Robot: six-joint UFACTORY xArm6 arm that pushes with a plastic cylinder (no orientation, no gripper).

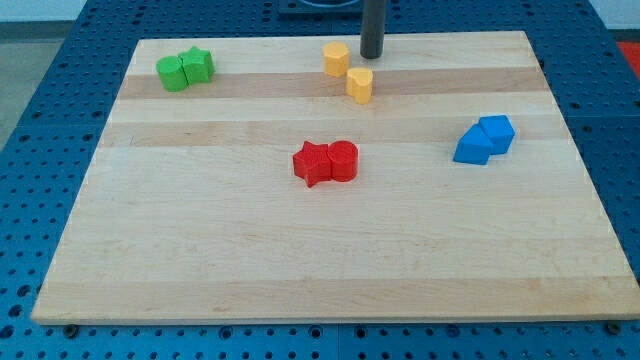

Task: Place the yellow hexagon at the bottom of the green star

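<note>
The yellow hexagon (336, 58) sits near the view's top centre of the wooden board (320, 250). The green star (198, 64) is at the view's top left, touching a green round block (173, 73) on its left. My tip (372, 55) is on the board just to the right of the yellow hexagon, a small gap apart. A second yellow block (360, 84), perhaps heart-shaped, lies just below my tip and to the lower right of the hexagon.
A red star (313, 163) and a red round block (343, 160) touch each other mid-board. A blue cube (496, 133) and a blue wedge-like block (472, 147) sit together at the view's right. A blue perforated table surrounds the board.
</note>
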